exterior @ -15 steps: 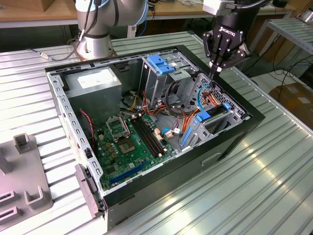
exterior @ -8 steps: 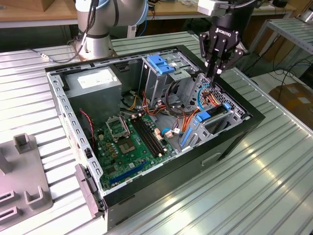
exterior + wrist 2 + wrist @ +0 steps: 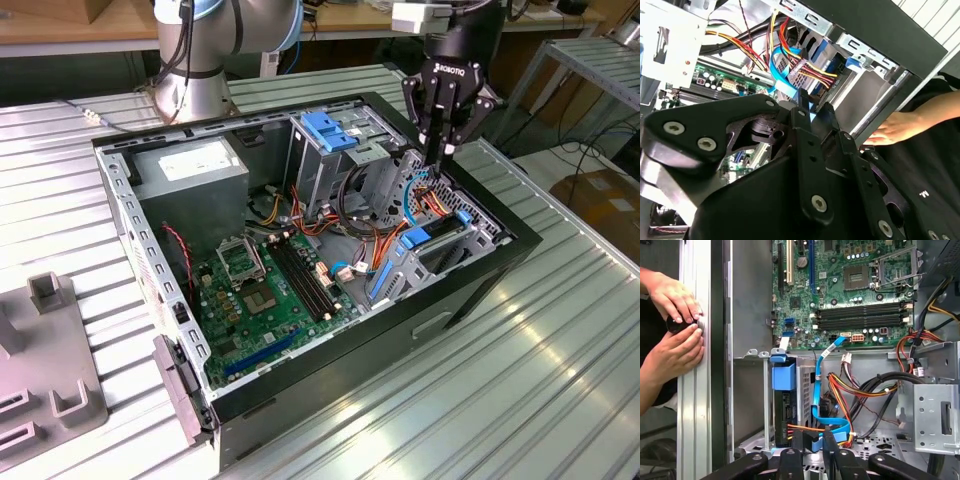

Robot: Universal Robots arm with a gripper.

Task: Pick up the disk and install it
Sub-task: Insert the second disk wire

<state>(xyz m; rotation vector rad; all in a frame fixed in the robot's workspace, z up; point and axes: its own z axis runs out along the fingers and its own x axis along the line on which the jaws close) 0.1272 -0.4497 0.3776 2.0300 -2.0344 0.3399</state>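
The disk (image 3: 440, 245) stands on edge in the drive bay at the case's corner on the exterior view's right, its blue carrier rail along the top. In the first wrist view the disk (image 3: 785, 412) sits in the bay under a blue tab. My gripper (image 3: 442, 152) hangs above the bay, a little off to the disk's side. Its black fingers (image 3: 797, 442) are drawn close on a light blue flat cable (image 3: 832, 422) that loops beside the disk. In the second wrist view the gripper (image 3: 813, 112) shows a strip of that blue between its tips.
The open computer case (image 3: 480, 290) lies on a ribbed metal table. Inside are a green motherboard (image 3: 270, 290), a grey power-supply box (image 3: 190, 165), a tall cage with a blue bracket (image 3: 335, 135) and bundled wires (image 3: 865, 390). A person's hands (image 3: 675, 305) rest on the table rail beside the case.
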